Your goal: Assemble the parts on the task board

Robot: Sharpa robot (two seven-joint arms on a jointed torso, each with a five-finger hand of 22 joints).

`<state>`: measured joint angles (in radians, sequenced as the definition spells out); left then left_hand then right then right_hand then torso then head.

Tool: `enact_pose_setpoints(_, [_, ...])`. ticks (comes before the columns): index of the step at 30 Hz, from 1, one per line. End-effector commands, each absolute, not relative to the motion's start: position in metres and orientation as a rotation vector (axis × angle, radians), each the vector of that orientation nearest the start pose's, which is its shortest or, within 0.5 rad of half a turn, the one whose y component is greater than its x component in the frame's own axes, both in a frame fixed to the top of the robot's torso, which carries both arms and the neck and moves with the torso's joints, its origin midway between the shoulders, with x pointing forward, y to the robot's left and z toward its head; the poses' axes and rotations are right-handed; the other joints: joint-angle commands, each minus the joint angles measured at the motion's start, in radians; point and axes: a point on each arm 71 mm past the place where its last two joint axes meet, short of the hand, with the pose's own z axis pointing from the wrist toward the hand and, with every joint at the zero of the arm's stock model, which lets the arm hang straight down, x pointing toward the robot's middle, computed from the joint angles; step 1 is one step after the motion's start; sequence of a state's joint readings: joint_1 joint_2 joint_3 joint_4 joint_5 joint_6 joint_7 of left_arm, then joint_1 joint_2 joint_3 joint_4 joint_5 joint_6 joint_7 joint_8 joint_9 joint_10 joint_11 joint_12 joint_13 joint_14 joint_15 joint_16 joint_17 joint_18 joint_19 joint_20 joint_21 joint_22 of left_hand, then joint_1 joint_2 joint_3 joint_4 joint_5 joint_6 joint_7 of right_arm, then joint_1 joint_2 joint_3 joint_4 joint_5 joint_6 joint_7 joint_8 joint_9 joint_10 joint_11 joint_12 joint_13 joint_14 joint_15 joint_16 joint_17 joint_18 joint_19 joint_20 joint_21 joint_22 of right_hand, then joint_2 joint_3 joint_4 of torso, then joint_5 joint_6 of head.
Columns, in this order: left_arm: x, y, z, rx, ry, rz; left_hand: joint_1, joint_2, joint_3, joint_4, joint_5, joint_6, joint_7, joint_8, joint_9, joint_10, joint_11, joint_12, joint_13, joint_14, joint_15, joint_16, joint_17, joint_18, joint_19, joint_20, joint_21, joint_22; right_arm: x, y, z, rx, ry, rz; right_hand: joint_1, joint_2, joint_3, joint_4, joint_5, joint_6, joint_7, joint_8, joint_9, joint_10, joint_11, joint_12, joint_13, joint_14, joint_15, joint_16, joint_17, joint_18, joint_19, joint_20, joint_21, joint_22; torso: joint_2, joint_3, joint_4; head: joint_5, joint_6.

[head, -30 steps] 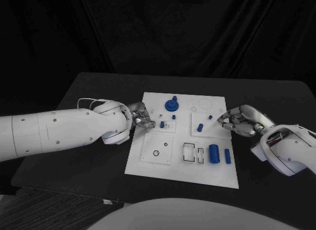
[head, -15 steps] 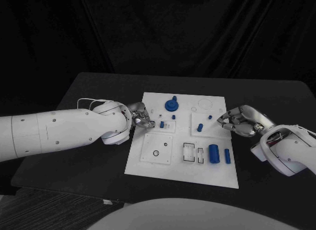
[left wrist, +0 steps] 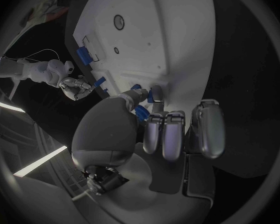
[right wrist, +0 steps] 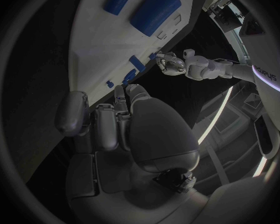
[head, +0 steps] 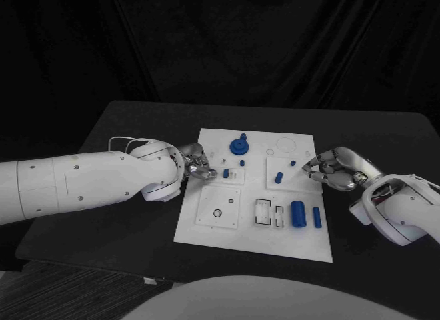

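The task board (head: pixel 254 230) runs lengthwise away from us between our left hand (head: pixel 196 164) and right hand (head: pixel 331 168), both curled, holding nothing we can see.

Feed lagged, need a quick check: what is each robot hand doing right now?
Left robot hand: at the task board's left edge, fingertips by a small blue part; grip cannot be told.
Right robot hand: fingers curled in, holding nothing visible.
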<state>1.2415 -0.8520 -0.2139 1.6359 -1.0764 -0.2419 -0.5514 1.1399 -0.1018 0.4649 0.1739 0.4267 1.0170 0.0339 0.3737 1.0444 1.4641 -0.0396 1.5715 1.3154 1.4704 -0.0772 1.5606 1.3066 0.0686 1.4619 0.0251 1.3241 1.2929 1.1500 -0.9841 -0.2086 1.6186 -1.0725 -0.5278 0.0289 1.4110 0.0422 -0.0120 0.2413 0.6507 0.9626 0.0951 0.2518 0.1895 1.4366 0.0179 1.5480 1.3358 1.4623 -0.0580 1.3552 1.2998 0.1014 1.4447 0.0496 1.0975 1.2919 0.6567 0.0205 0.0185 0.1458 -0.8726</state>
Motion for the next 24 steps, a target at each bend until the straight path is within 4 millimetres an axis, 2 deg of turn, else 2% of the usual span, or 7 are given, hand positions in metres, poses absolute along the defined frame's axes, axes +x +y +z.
enact_pose_setpoints(1, [0.4421, 0.2008, -0.2474, -0.295, 2.182, -0.409, -0.039, 0.013, -0.004, 0.034, -0.034, 0.060, -0.025, 0.020, 0.004, 0.107, -0.009, -0.001, 0.255, 0.100, -0.014, 0.010, 0.264, -0.014, -0.003, -0.002, 0.003, 0.206, 0.4302, -0.2498, -0.2495, 0.247, 1.750, 0.777, 0.026, 0.015, 0.043, -0.001, 0.025, -0.010, -0.002, 0.011, 0.015, 0.086, -0.008, -0.032, 0.175, 0.058, -0.001, -0.012, 0.050, -0.010, -0.005, -0.001, -0.015, 0.156, 0.000, 0.0001, 0.0002, 0.000, 0.000])
enact_pose_setpoints(3, [0.4422, 0.2010, -0.2477, -0.293, 2.185, -0.408, -0.057, 0.011, -0.020, 0.055, -0.054, 0.062, -0.025, 0.018, 0.001, 0.107, -0.010, -0.001, 0.255, 0.100, -0.014, 0.010, 0.264, -0.014, -0.003, -0.002, 0.002, 0.206, 0.4301, -0.2498, -0.2496, 0.247, 1.751, 0.777, 0.026, 0.015, 0.043, -0.001, 0.025, -0.010, -0.002, 0.011, 0.015, 0.086, -0.008, -0.032, 0.175, 0.058, -0.001, -0.012, 0.050, -0.010, -0.005, -0.001, -0.015, 0.156, 0.000, -0.0002, -0.0001, 0.000, 0.000])
enact_pose_setpoints(7, [0.4424, 0.2014, -0.2479, -0.291, 2.188, -0.406, -0.080, 0.010, -0.051, 0.083, -0.058, 0.068, -0.025, 0.017, -0.003, 0.107, -0.009, -0.001, 0.255, 0.100, -0.014, 0.010, 0.264, -0.014, -0.003, -0.003, 0.000, 0.205, 0.4301, -0.2500, -0.2497, 0.248, 1.751, 0.776, 0.026, 0.015, 0.043, -0.001, 0.025, -0.010, -0.002, 0.011, 0.015, 0.086, -0.008, -0.032, 0.175, 0.058, -0.001, -0.012, 0.050, -0.010, -0.005, -0.001, -0.015, 0.156, 0.000, -0.0006, -0.0005, 0.001, 0.000])
enact_pose_setpoints(11, [0.4428, 0.2018, -0.2481, -0.292, 2.188, -0.405, -0.096, 0.015, -0.089, 0.110, -0.080, 0.072, -0.024, 0.016, -0.005, 0.107, -0.009, -0.001, 0.255, 0.100, -0.014, 0.010, 0.264, -0.014, -0.003, -0.003, -0.001, 0.205, 0.4301, -0.2501, -0.2499, 0.249, 1.753, 0.775, 0.026, 0.015, 0.043, -0.001, 0.025, -0.010, -0.002, 0.011, 0.015, 0.086, -0.008, -0.032, 0.175, 0.058, -0.001, -0.012, 0.050, -0.010, -0.005, -0.001, -0.015, 0.156, 0.000, -0.0004, -0.0002, 0.001, 0.000])
enact_pose_setpoints(18, [0.4439, 0.2024, -0.2485, -0.293, 2.188, -0.401, -0.105, 0.026, -0.104, 0.117, -0.084, 0.073, -0.024, 0.015, -0.007, 0.107, -0.008, -0.001, 0.255, 0.100, -0.014, 0.010, 0.264, -0.014, -0.003, -0.003, -0.001, 0.205, 0.4302, -0.2508, -0.2503, 0.251, 1.756, 0.771, 0.026, 0.014, 0.044, -0.002, 0.025, -0.011, -0.002, 0.011, 0.015, 0.086, -0.007, -0.033, 0.174, 0.058, -0.001, -0.014, 0.048, -0.010, -0.006, -0.001, -0.019, 0.155, 0.000, -0.0002, 0.0001, 0.000, 0.000])
enact_pose_setpoints(20, [0.4442, 0.2025, -0.2488, -0.291, 2.191, -0.400, -0.111, 0.040, -0.112, 0.116, -0.069, 0.073, -0.024, 0.014, -0.008, 0.107, -0.009, -0.001, 0.255, 0.100, -0.013, 0.010, 0.264, -0.014, -0.003, -0.002, -0.001, 0.206, 0.4302, -0.2509, -0.2504, 0.251, 1.757, 0.770, 0.026, 0.014, 0.044, -0.002, 0.025, -0.011, -0.002, 0.011, 0.015, 0.086, -0.007, -0.033, 0.174, 0.058, -0.001, -0.014, 0.048, -0.010, -0.006, -0.001, -0.019, 0.155, 0.001, -0.0002, 0.0003, -0.001, 0.000])
enact_pose_setpoints(24, [0.4446, 0.2022, -0.2492, -0.287, 2.195, -0.399, -0.117, 0.043, -0.120, 0.118, -0.063, 0.073, -0.023, 0.013, -0.008, 0.107, -0.008, -0.001, 0.255, 0.100, -0.013, 0.010, 0.264, -0.014, -0.003, -0.002, -0.001, 0.206, 0.4303, -0.2508, -0.2505, 0.251, 1.759, 0.770, 0.026, 0.014, 0.045, -0.002, 0.025, -0.012, -0.002, 0.010, 0.015, 0.085, -0.007, -0.034, 0.173, 0.058, -0.001, -0.015, 0.047, -0.009, -0.007, -0.001, -0.020, 0.154, 0.000, 0.0001, 0.0002, 0.000, 0.000])
